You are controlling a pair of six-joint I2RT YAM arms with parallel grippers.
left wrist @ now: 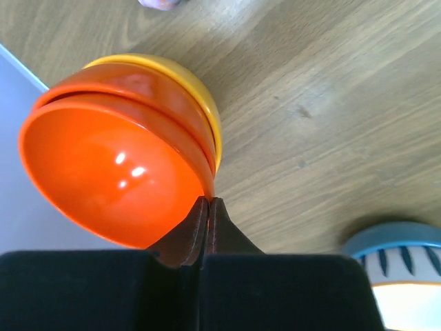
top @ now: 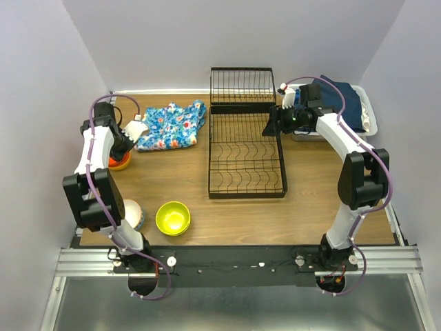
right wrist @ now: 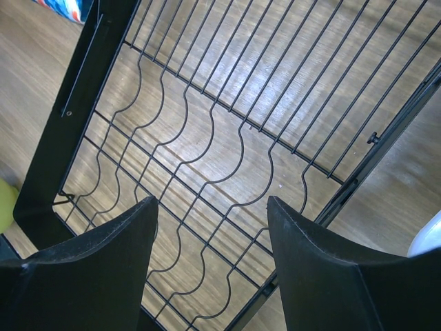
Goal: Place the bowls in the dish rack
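Note:
My left gripper [left wrist: 208, 200] is shut on the rim of a red-orange bowl [left wrist: 110, 172] that is nested in a yellow-orange bowl [left wrist: 200, 96]. The stack is tilted over the wood at the table's far left [top: 118, 161], partly hidden by my left gripper [top: 122, 149]. A lime-green bowl [top: 173, 218] sits near the front. A white and blue bowl [top: 133, 212] lies beside it, half hidden by the left arm, and its blue rim [left wrist: 396, 234] shows in the left wrist view. My right gripper [top: 271, 126] is open and empty over the right side of the black wire dish rack [top: 244, 155], seen below the jaws [right wrist: 210, 200] as curved dividers [right wrist: 207, 138].
A floral cloth [top: 171, 124] lies between the left arm and the rack. A white basket [top: 368, 110] of dark blue clothes stands at the far right, behind the right wrist. The rack's hinged end section [top: 242, 86] stands upright at the back. Grey walls close in on three sides.

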